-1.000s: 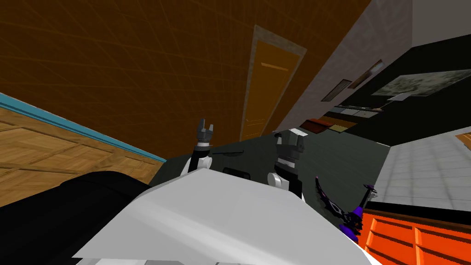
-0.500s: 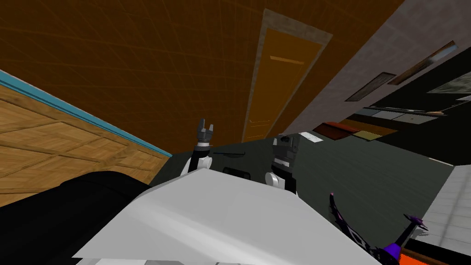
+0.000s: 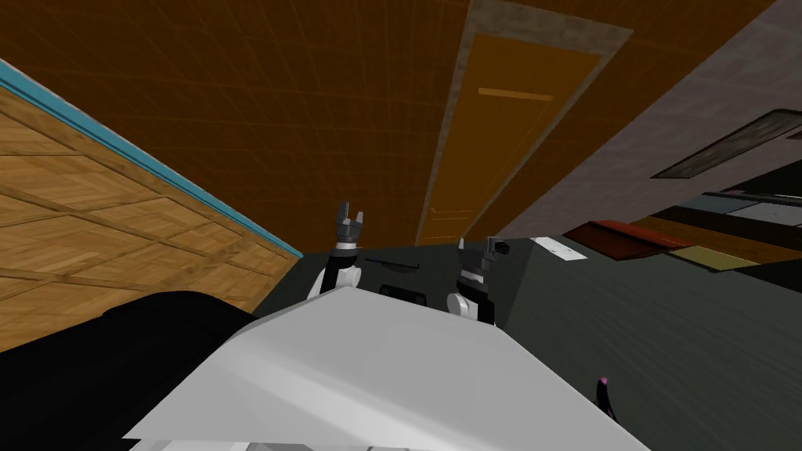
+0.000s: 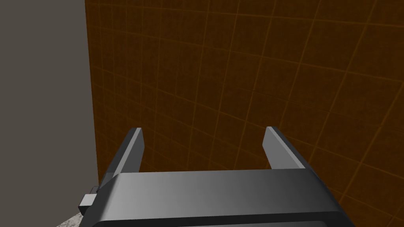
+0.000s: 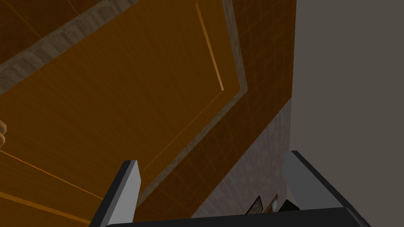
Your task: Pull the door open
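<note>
Door (image 5: pixel 118 90) straight ahead of the right hand (image 5: pixel 212 159), apart from it and untouched. Orange-brown leaf, smooth, with a thin brighter line marking out a tall panel on its face. Bordered by a mottled grey, stone-like frame (image 5: pixel 238 59), the leaf lying flush inside it. Rounded tan knob (image 5: pixel 2 133) on the door face, well off to one side of the right hand's fingers (image 5: pixel 126 189), not between them. Right hand spread wide, nothing between the two blades.

Dark brown tiled wall (image 3: pixel 235 102) around the frame, on both sides of it. Off to the door's side, left hand (image 4: pixel 204 132) raised beside the right one and aimed at that same tiled wall; spread wide too, and empty.

From the head camera, door rising tall beyond the right hand, its foot meeting the dark grey floor (image 3: pixel 626 329) just past the fingertips' line. Wood-panelled wall (image 3: pixel 94 227) with a teal strip (image 3: pixel 141 156) along its edge, out past the left hand. Pale grey wall (image 3: pixel 689 102) out past the right hand, a dark framed picture (image 3: pixel 736 145) on it and a red mat (image 3: pixel 619 235) on the floor near its foot.
</note>
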{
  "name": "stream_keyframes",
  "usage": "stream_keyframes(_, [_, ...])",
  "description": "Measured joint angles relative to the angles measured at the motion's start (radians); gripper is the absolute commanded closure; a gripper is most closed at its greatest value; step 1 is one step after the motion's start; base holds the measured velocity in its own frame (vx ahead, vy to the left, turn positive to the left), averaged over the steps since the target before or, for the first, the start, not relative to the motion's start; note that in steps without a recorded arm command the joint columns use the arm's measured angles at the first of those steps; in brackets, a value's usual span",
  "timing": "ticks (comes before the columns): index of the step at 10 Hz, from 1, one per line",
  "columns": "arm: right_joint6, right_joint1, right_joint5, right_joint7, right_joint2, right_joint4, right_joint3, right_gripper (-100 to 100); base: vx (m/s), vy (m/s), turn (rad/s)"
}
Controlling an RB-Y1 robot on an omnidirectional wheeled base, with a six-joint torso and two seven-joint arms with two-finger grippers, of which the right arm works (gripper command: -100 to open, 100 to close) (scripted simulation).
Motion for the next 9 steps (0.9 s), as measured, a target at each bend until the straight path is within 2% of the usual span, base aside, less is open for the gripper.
stream_keyframes(3, [-0.031, -0.012, -0.048, -0.041, -0.014, 0.058, 0.022, -100, 0.078, -0.094, 0.165])
stream_keyframes(6, [-0.058, -0.029, -0.085, -0.071, -0.018, 0.115, 0.042, -100, 0.064, -0.076, 0.189])
stream_keyframes(7, [-0.073, -0.036, -0.106, -0.088, -0.024, 0.143, 0.050, -100, 0.101, -0.110, 0.279])
stream_keyframes(9, [-0.093, -0.042, -0.139, -0.117, -0.030, 0.177, 0.066, -100, 0.061, -0.119, 0.145])
